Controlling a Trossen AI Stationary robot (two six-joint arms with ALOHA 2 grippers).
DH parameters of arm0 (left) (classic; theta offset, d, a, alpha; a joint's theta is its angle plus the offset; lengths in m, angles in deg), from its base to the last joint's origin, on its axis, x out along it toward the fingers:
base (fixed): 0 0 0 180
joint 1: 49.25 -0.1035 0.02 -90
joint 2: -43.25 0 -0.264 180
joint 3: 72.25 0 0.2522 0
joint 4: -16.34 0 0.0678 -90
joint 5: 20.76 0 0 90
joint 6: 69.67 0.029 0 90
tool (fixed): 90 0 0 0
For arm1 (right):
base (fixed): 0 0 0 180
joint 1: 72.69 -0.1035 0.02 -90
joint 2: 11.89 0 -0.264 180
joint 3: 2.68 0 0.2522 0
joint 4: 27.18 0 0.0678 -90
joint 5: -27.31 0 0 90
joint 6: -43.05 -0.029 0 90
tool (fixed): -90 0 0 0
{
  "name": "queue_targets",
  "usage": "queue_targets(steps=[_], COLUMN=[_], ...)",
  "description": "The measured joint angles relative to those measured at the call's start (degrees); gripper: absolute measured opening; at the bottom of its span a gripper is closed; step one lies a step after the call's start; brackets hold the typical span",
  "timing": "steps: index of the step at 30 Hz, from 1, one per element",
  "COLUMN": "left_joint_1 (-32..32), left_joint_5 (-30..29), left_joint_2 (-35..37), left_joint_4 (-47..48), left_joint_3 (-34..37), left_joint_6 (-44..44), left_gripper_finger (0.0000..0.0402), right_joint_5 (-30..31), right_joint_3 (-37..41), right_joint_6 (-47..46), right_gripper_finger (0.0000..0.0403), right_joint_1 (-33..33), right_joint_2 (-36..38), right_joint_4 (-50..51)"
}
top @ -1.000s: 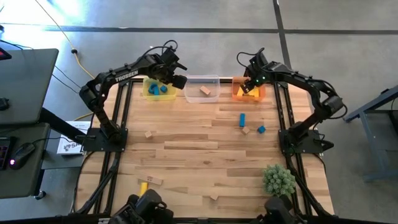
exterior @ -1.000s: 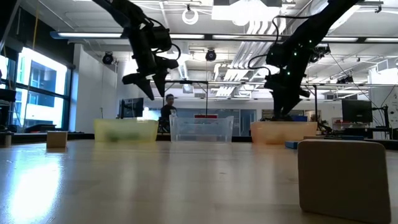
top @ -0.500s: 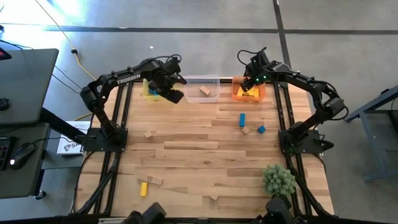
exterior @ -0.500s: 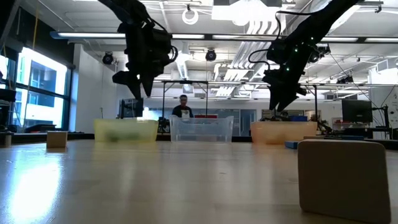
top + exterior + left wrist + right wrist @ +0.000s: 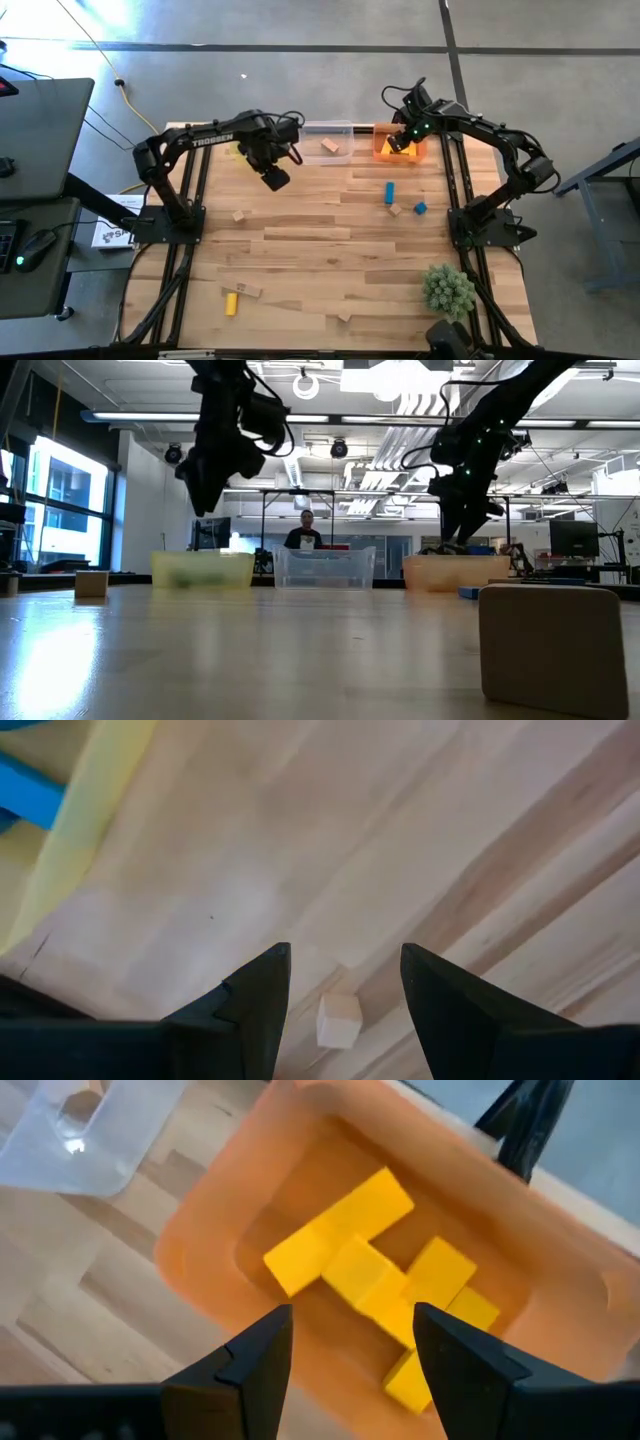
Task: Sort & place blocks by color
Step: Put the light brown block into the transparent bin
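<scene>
My left gripper [image 5: 268, 166] hangs open above bare tabletop, just on the near side of the yellow bin [image 5: 70, 840], which holds blue blocks [image 5: 25, 795]. It points down. A tan cube [image 5: 338, 1020] lies on the table far below its fingers and also shows in the high view [image 5: 240, 215]. My right gripper [image 5: 350, 1350] is open above the orange bin [image 5: 400, 150], over the yellow blocks [image 5: 370, 1270] resting on the bin's floor. The clear bin [image 5: 325, 142] between the two holds a tan block [image 5: 330, 147].
Loose on the table lie a blue bar [image 5: 389, 191], a tan cube [image 5: 395, 209], a blue cube [image 5: 420, 208], a yellow bar [image 5: 231, 303], a tan bar [image 5: 248, 291] and a tan piece [image 5: 344, 316]. A green plant ball [image 5: 447, 288] sits near right. A person [image 5: 305, 535] stands beyond the bins.
My left gripper has swung from above the yellow and clear bins toward the table's near edge and a little left, tipping until it points straight down. It has stayed open. The person behind the bins has walked to the right.
</scene>
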Motion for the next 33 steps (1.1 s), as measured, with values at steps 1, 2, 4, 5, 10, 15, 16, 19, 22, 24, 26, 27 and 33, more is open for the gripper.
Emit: queue_targets(steps=[1, 2, 4, 5, 10, 15, 16, 19, 22, 24, 26, 27, 33], left_joint_1=[0.69, 1.34, 2.50, 3.07, 6.37, 9.57, 10.16, 11.57, 12.83, 13.75, 14.35, 14.54, 15.72], left_joint_5=[-0.01, -0.02, -0.02, -0.04, -1.00, -2.80, -2.84, -2.81, -2.34, -2.36, -2.38, -2.37, -2.14], left_joint_2=[0.00, 0.03, 0.37, 0.84, 3.76, 7.87, 8.66, 10.57, 11.83, 12.20, 12.20, 12.28, 12.35], left_joint_4=[-0.02, -0.08, -0.24, -0.38, -0.70, -1.18, -1.63, -2.58, -4.10, -4.43, -5.68, -5.94, -10.31], left_joint_3=[0.12, 0.47, 2.12, 3.37, 9.33, 14.21, 15.21, 18.60, 22.09, 23.98, 25.85, 26.66, 30.47], left_joint_6=[-0.04, -0.07, -0.50, -0.83, -5.56, -9.81, -10.42, -11.15, -12.20, -12.97, -13.82, -14.11, -16.16], left_gripper_finger=[0.0182, 0.0182, 0.0182, 0.0182, 0.0182, 0.0182, 0.0182, 0.0182, 0.0182, 0.0182, 0.0182, 0.0182, 0.0182], right_joint_5=[-0.04, -0.19, -0.95, -1.51, -2.89, -3.02, -2.99, -2.99, -2.97, -2.82, -2.72, -2.70, -2.58], right_joint_3=[0.00, 0.00, 0.00, 0.00, 0.00, 0.00, 0.00, 0.00, 0.00, 0.00, 0.00, 0.00, 0.00], right_joint_6=[-0.40, -1.06, -1.95, -2.42, -5.61, -8.92, -9.31, -10.85, -12.57, -13.32, -13.94, -13.96, -15.44], right_gripper_finger=[0.0197, 0.0197, 0.0197, 0.0197, 0.0197, 0.0197, 0.0197, 0.0197, 0.0197, 0.0197, 0.0197, 0.0197, 0.0197], right_joint_1=[-0.32, -0.71, -1.80, -2.44, -6.08, -11.07, -12.06, -15.01, -17.70, -19.37, -20.81, -21.50, -24.70], right_joint_2=[0.00, 0.00, 0.00, 0.00, 0.00, 0.00, 0.00, 0.00, 0.00, 0.00, 0.00, 0.00, 0.00], right_joint_4=[0.45, 0.96, 1.75, 1.96, 2.56, 2.90, 2.91, 2.89, 2.88, 2.88, 2.86, 2.87, 2.88])
